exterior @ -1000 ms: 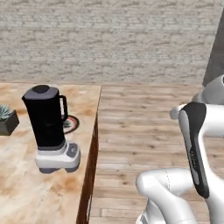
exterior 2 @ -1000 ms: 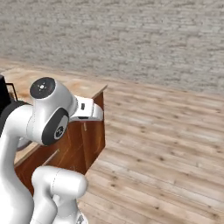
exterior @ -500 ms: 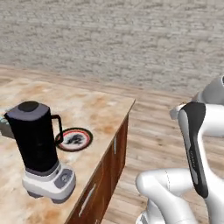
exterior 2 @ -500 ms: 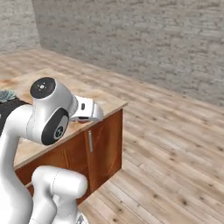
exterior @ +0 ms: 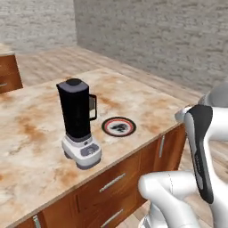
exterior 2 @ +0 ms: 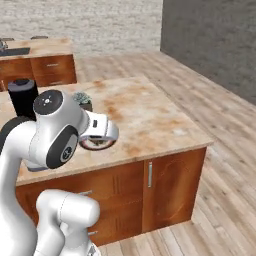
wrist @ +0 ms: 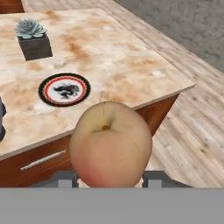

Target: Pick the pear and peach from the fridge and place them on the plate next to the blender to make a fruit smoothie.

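In the hand view the pinkish-orange peach sits close to the camera, and my gripper is shut on it, a dark fingertip on each side. Beyond it, on the marble island counter, lies the plate, dark with a red ring and a pale centre. The plate is just right of the black blender on its grey base. In the right base view my arm hides part of the plate, and the blender stands behind my arm. The pear and the fridge are out of view.
A small potted succulent stands on the counter behind the plate. The counter's wooden cabinet front with bar handles faces me. Open wood floor lies to the right, and a second counter stands far back.
The whole scene has shifted as the base moved: the island counter with the blender and plate now lies more fully in view and is seen from another side. The peach stays in my grip.
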